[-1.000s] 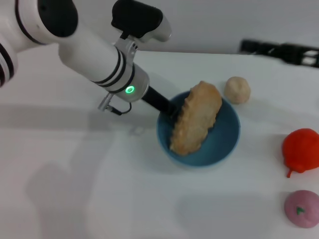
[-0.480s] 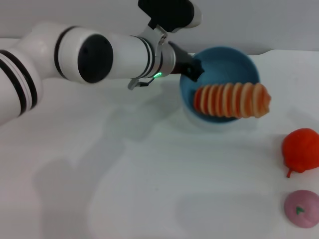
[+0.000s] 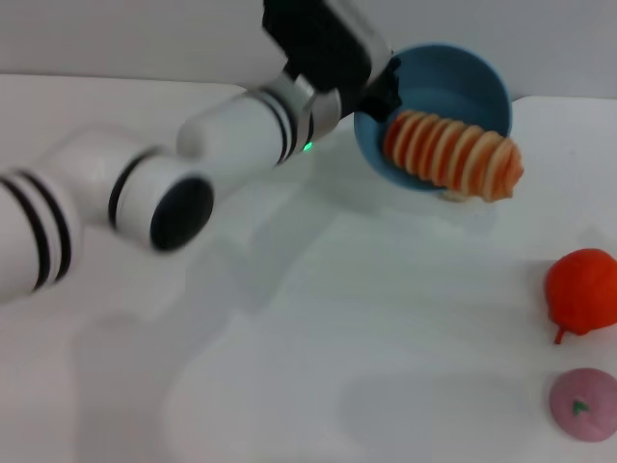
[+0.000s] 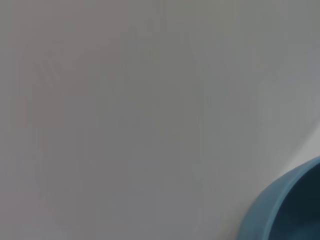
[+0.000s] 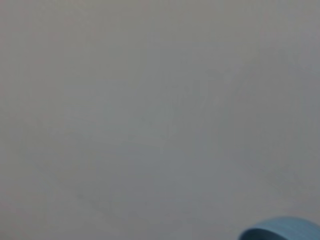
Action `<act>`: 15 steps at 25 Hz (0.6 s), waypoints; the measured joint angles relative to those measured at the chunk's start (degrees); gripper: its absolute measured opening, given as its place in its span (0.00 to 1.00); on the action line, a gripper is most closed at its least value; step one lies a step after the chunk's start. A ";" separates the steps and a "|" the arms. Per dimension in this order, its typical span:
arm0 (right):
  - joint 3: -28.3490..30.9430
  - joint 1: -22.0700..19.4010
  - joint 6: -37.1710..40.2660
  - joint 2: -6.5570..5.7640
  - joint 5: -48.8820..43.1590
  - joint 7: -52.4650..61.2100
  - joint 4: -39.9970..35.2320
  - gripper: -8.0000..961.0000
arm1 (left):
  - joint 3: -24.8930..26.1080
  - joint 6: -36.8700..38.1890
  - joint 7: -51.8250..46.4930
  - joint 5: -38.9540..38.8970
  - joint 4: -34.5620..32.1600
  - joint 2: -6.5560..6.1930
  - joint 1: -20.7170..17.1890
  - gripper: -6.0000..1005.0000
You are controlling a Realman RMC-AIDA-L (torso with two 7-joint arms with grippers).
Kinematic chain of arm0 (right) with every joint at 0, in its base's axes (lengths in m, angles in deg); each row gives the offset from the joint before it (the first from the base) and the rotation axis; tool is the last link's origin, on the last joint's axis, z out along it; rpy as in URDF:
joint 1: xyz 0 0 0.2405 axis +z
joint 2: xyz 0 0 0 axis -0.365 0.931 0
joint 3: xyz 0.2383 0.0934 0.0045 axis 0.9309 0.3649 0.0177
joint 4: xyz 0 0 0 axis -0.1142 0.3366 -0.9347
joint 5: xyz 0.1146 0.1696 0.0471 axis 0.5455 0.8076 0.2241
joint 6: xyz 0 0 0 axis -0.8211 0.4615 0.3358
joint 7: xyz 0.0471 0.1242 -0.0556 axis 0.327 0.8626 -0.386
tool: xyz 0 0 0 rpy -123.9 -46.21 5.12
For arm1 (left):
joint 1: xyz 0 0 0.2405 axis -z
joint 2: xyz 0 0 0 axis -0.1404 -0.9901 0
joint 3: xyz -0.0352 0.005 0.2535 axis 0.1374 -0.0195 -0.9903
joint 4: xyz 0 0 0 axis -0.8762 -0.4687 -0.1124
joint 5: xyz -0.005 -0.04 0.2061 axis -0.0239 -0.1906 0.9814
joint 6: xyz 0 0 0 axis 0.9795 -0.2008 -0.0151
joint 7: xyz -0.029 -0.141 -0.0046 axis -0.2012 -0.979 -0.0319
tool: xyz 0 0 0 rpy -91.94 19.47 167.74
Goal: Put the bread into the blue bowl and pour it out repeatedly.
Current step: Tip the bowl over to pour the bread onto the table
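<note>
My left gripper [image 3: 382,95] is shut on the back-left rim of the blue bowl [image 3: 458,77] and holds it raised and tipped on its side at the back of the table, its opening facing me. The bread [image 3: 453,154], orange-red and cream stripes showing, lies across the bowl's lower rim and sticks out past it to the right, just above the table. In the left wrist view a piece of the blue bowl [image 4: 282,210] fills one corner. A sliver of the blue bowl's rim [image 5: 280,229] also shows in the right wrist view. The right gripper is out of view.
A red toy fruit [image 3: 581,292] sits at the right edge of the white table [image 3: 337,338], and a pink round toy [image 3: 583,405] lies nearer the front right. My left arm [image 3: 145,203] stretches across the left and middle of the table.
The bowl went from flat on the table to lifted and tipped up. The bread rolled from pale side up to striped side up and slid toward the lower rim.
</note>
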 joint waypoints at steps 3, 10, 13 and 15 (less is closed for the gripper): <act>-0.04 0.29 -0.16 0.02 -0.13 -0.02 0.68 0.48 | -5.97 12.85 2.31 -0.05 1.12 0.04 -2.71 0.01; -0.03 0.78 -0.57 0.06 -0.37 -0.05 2.41 0.47 | -14.49 29.24 8.98 -0.34 2.81 0.05 -5.12 0.01; 0.04 0.85 -0.58 0.08 -0.42 -0.06 3.05 0.47 | -16.17 31.92 11.14 -0.37 3.20 0.04 -5.08 0.01; 0.06 0.85 -0.58 0.08 -0.44 -0.07 3.13 0.47 | -16.44 32.24 12.14 -0.39 3.21 0.05 -4.80 0.01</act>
